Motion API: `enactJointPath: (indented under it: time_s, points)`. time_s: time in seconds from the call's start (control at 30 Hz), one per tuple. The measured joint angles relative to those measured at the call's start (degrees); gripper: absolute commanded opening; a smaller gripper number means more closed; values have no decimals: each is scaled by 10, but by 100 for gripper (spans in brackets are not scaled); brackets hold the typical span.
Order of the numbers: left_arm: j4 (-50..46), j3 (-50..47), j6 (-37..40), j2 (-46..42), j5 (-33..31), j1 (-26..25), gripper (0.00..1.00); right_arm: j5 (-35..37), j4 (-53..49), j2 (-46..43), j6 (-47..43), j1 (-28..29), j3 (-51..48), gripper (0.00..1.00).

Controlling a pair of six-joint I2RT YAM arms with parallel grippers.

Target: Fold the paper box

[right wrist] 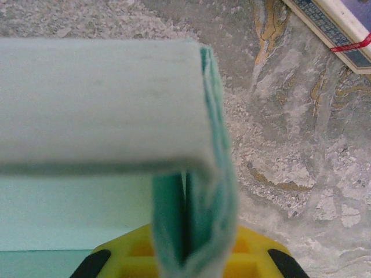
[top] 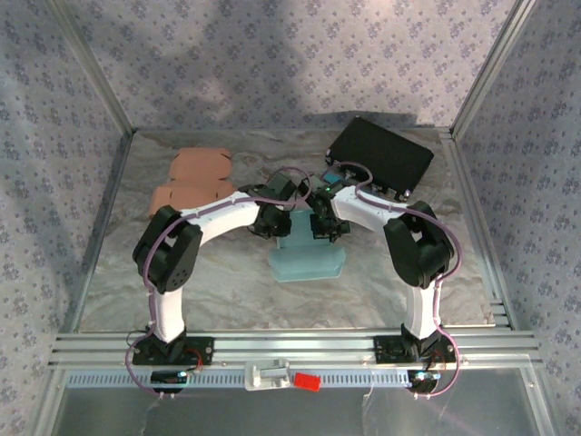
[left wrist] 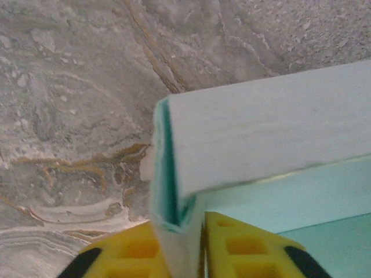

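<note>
Mid-table, the paper box (top: 307, 263) is half-formed: my left gripper (left wrist: 184, 246) pinches its eleven-o'clock corner, my right gripper (right wrist: 184, 255) its one-o'clock (far wall up); nearer walls look unfolded.

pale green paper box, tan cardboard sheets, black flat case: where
pale green paper box (top: 307, 262): top external, near panel
tan cardboard sheets (top: 201, 166): top external, upper sheet
black flat case (top: 379, 156): top external, lid middle

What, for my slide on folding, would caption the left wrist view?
Left gripper clamps a doubled corner wall of the box over the marbled table.
</note>
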Motion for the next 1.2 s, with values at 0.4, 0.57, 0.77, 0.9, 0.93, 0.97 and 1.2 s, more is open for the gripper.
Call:
enactJointPath:
  time_s: [0.4,0.57,0.77,0.9,0.93,0.97,1.2]
  points:
    - [-46,38,-32,20,-41,0,0,-11,10,0,5,2,5,0]
    - [-54,41,-50,20,-51,0,28,-20,19,0,7,2,5,0]
    - [-45,40,-42,4,-63,0,56,-14,7,0,7,6,5,0]
    - [-27,45,-26,-17,-29,14,56,-15,7,0,7,10,5,0]
    - [-27,50,-21,-17,-24,17,55,-15,7,0,7,10,5,0]
    - [-27,55,-16,-16,-17,20,54,-15,7,0,7,10,5,0]
    - [-54,68,4,-6,-10,26,47,-15,6,1,7,10,6,0]
